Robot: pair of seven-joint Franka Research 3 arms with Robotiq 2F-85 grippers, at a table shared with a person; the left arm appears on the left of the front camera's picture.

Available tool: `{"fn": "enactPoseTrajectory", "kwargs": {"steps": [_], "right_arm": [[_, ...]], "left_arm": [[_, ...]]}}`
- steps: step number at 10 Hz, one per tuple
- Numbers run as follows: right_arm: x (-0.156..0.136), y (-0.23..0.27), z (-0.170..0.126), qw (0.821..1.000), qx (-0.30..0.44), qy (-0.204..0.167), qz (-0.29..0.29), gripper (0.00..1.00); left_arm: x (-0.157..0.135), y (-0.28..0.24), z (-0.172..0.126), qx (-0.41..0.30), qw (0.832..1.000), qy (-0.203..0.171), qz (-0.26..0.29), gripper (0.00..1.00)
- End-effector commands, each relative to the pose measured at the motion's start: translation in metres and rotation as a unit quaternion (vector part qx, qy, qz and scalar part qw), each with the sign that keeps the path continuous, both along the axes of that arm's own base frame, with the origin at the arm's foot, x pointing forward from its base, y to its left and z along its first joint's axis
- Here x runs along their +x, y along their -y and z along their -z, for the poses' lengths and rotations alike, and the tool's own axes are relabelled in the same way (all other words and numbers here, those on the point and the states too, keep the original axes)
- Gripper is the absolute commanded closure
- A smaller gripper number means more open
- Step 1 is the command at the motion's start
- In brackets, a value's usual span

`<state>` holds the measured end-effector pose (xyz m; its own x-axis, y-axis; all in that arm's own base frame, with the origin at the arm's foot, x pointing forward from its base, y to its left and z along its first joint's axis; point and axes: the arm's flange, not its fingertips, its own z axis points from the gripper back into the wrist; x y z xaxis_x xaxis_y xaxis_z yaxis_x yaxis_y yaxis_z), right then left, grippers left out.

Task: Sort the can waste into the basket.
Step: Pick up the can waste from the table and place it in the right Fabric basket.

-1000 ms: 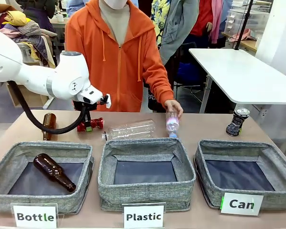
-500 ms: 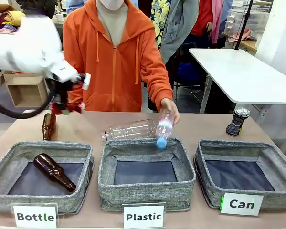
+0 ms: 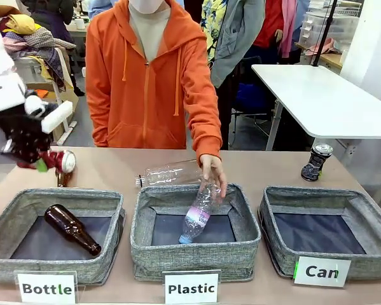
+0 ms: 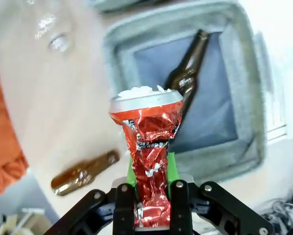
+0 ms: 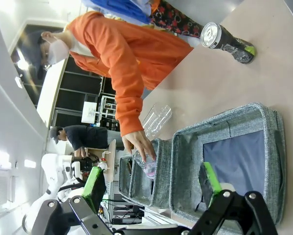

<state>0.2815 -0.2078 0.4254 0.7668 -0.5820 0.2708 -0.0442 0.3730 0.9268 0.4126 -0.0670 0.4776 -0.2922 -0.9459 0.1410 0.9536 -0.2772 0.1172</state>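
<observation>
The left tool [image 4: 152, 196], clamped on the red can [image 4: 148, 142], has moved out to the left edge of the desk [image 3: 266, 166]. The right tool [image 5: 151, 186] stands apart near the basket [image 5: 278, 147]. The black can [image 3: 316, 162] stays at the far right edge.

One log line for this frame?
left gripper shut on red can, above table | right gripper open, empty | dark can on table beyond empty Can basket | person's hand holds plastic bottle in Plastic basket

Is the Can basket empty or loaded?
Empty: basket lining bare. The red can is clamped in the left gripper; the black can sits on the table beyond.
</observation>
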Motion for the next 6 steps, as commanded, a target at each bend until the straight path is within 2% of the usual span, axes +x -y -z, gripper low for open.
{"fn": "enactPoseTrajectory", "kwargs": {"steps": [1, 3, 6], "right_arm": [[0.0029, 0.0008, 0.0002, 1.0, 0.002, 0.022, 0.003, 0.0], [0.0029, 0.0008, 0.0002, 1.0, 0.002, 0.022, 0.003, 0.0], [0.0029, 0.0008, 0.0002, 1.0, 0.002, 0.022, 0.003, 0.0]], "left_arm": [[-0.0164, 0.0039, 0.0163, -0.016, 0.999, -0.005, 0.046, 1.0], [-0.0146, 0.007, 0.013, -0.002, 1.0, -0.008, 0.027, 1.0], [-0.0146, 0.007, 0.013, -0.002, 1.0, -0.008, 0.027, 1.0]]}}
